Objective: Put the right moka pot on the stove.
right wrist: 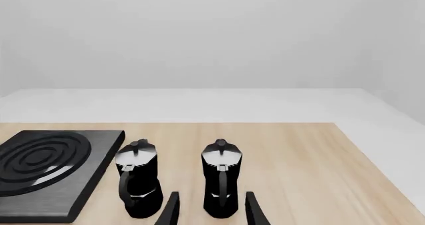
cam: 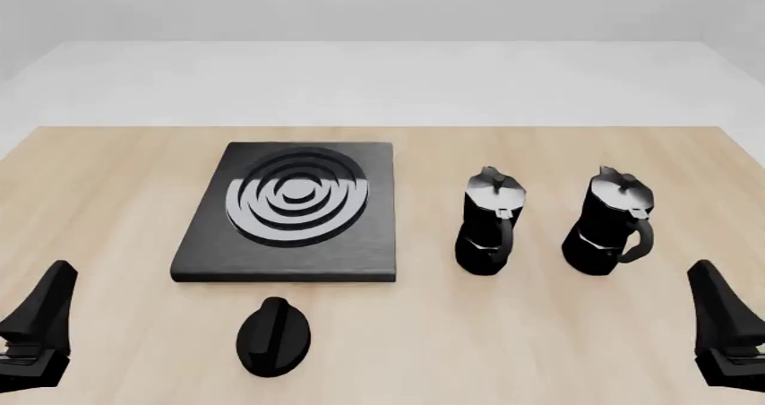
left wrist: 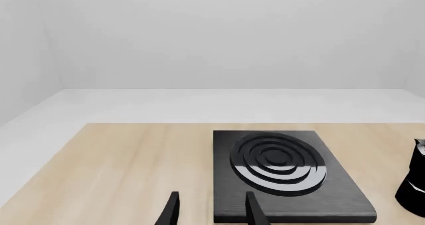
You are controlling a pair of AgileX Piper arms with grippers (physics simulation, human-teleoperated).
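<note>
The right moka pot [cam: 612, 224], black with a silvery lid, stands upright on the table right of its twin [cam: 490, 221]. The stove [cam: 358, 248], a flat black slab with silver rings, lies left of both pots. My right gripper [right wrist: 212, 212] is open near the table's front right edge [cam: 721, 320]. The right moka pot [right wrist: 221, 185] stands a little beyond its fingertips, in line with the gap. My left gripper [left wrist: 212, 212] is open at the front left [cam: 42, 320]. It holds nothing and faces the stove [left wrist: 345, 197].
A small black oval knob [cam: 274, 335] lies on the table just in front of the stove. The other moka pot [right wrist: 138, 185] stands between the stove [right wrist: 59, 197] and the right pot. A pot [left wrist: 415, 180] shows at the left wrist picture's edge.
</note>
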